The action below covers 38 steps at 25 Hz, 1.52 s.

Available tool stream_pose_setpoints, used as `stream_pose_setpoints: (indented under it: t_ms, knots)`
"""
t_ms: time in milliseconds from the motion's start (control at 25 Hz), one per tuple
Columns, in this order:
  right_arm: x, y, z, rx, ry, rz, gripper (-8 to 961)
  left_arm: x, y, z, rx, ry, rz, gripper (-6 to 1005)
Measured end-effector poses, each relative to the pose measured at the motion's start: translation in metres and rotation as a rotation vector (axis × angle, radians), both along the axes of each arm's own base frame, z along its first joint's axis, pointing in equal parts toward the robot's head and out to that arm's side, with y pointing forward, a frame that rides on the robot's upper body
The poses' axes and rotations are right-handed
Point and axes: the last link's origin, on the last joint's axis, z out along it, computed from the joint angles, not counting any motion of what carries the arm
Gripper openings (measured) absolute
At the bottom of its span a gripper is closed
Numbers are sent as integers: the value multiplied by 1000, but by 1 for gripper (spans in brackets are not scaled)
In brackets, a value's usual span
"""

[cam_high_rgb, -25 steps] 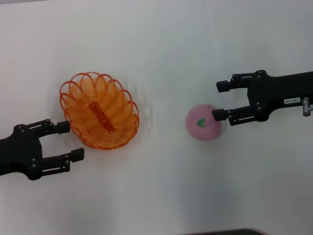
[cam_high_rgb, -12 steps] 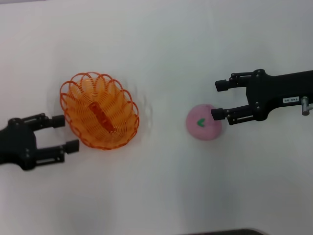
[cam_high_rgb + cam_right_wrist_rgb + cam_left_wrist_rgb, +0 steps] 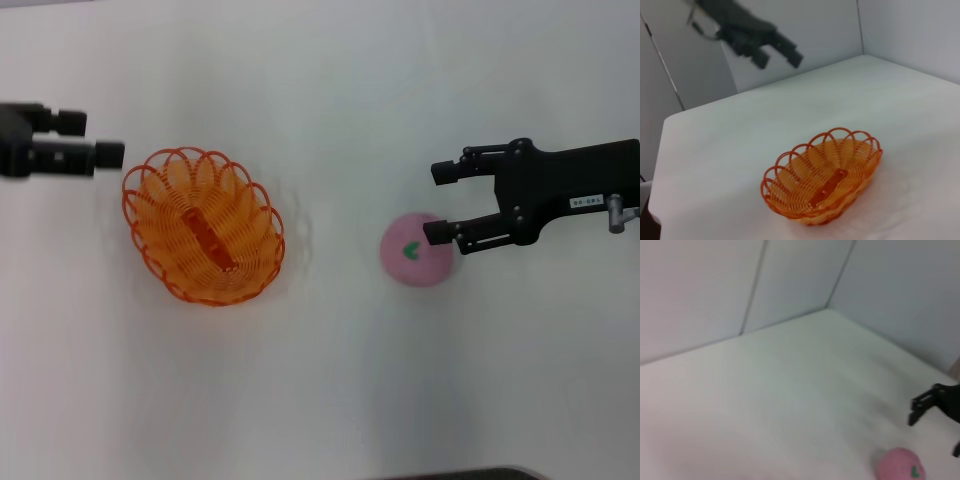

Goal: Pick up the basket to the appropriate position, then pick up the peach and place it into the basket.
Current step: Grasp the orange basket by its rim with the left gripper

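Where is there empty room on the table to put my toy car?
Bare table lies between the basket and the peach, and all along the near edge. The far side is bare too. It is crowded by the peach, where the open right gripper sits. The left gripper is beside the basket's far-left rim.

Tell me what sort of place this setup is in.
Likely a robot test bench or lab, not a home: a bare white table boxed by plain pale wall panels, holding only an orange basket and a toy peach, with black claws, left and right.
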Motion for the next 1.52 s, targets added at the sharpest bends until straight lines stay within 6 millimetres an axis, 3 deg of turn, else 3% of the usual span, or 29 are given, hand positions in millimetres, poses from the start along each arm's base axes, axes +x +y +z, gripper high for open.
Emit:
stream_pose_setpoints:
  t_ms: [280,520,680,1000,1520]
  knots:
    - [-2,-2,-5,-7,-2,27,852,39,50,-6,-34,209,79,782]
    - [-2,-3,-9,-13,-2,29,854,62,82,-35,-72,458,108,780]
    - [-3,-3,-14,-14,-14,32,853,69,93,-53,-93,536,102,778]
    - [2,-9,-16,-21,-13,16,852,64,103,-82,-92,649,92,775]
    - [5,-14,-20,-22,-2,3,852,31,99,-121,-136,731,101,770]
